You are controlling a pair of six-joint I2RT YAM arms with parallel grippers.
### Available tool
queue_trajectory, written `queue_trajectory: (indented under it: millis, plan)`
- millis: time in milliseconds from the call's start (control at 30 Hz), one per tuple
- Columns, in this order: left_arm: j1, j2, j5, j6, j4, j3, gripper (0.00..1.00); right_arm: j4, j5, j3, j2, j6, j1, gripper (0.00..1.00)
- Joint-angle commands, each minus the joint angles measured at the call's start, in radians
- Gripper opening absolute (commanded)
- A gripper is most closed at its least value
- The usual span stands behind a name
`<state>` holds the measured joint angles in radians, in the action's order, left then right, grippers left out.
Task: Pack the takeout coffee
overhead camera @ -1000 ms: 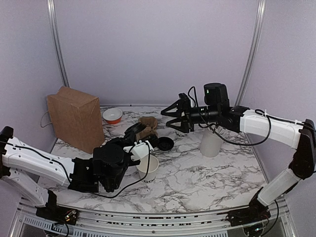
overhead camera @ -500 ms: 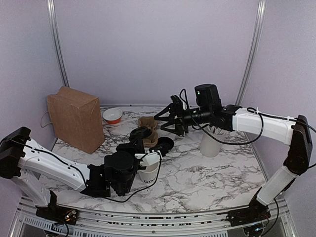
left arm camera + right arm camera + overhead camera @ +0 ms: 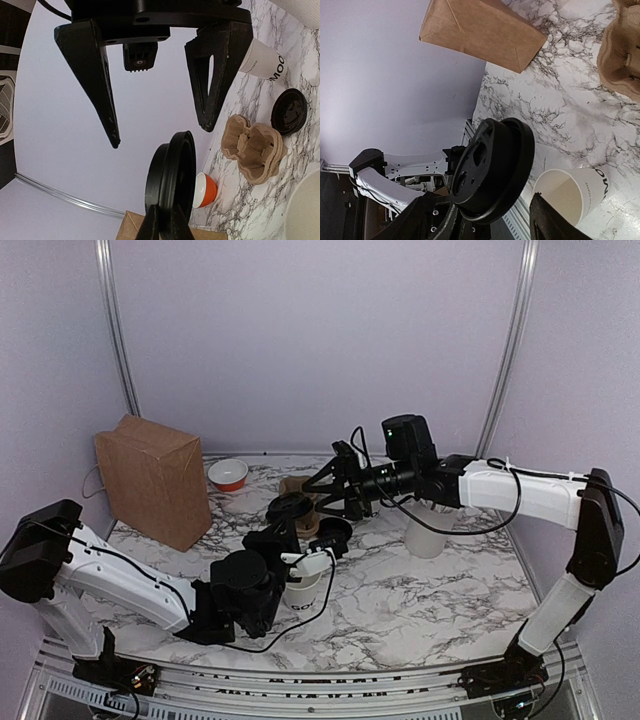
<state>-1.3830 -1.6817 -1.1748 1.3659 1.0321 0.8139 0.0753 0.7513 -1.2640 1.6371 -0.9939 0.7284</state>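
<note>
- The left gripper [image 3: 163, 221] is pinching the black lid [image 3: 290, 508] by its rim, jaws closed tight on it, and is holding the lid roughly level above the marble table [image 3: 420, 600].
- The right gripper [image 3: 318, 498] is hanging with its jaws spread wide and the lid's rim between the pads, facing the lid from about 2 o'clock. In the right wrist view the lid is filling the gap between the two fingers, but I cannot tell whether either is touching it.
- The takeout coffee cup [image 3: 301, 592] is standing upright and lidless at 6 o'clock of the held lid, with dark lettering on its side. It is sitting just beside the left wrist.
- A second black lid [image 3: 335, 532] is lying flat on the table at 4 o'clock of the held one.
- A brown pulp cup carrier [image 3: 300, 490] is resting just behind both lids.
- A second lettered cup [image 3: 262, 60] is showing past the right gripper's finger in the left wrist view.
- A red bowl [image 3: 228, 474] is sitting at 10 o'clock of the held lid.
- A brown paper bag [image 3: 152, 480] is standing at the table's 9 o'clock edge.
- A white cylinder [image 3: 430, 532] is standing at 3 o'clock of the loose lid, under the right arm.
</note>
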Motion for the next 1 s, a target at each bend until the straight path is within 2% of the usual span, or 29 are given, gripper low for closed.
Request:
queue_trajectory:
  millis: [0,433,533,900,967]
  plan:
    - [-0.001,-0.032,0.009,0.052,0.109,0.008,0.00,-0.071,0.027,-0.038,0.020,-0.034,0.013,0.68]
    - [-0.002,-0.092,0.025,0.128,0.234,0.011,0.00,-0.191,0.052,-0.038,0.076,-0.128,0.022,0.61]
    - [-0.002,-0.098,0.027,0.141,0.254,0.011,0.00,-0.202,0.053,-0.040,0.082,-0.135,0.023,0.54]
    - [-0.001,-0.099,0.022,0.143,0.295,-0.003,0.00,-0.266,0.050,-0.018,0.086,-0.172,0.024,0.22]
    - [-0.001,-0.100,0.018,0.141,0.298,-0.004,0.04,-0.271,0.048,-0.014,0.086,-0.175,0.023,0.18]
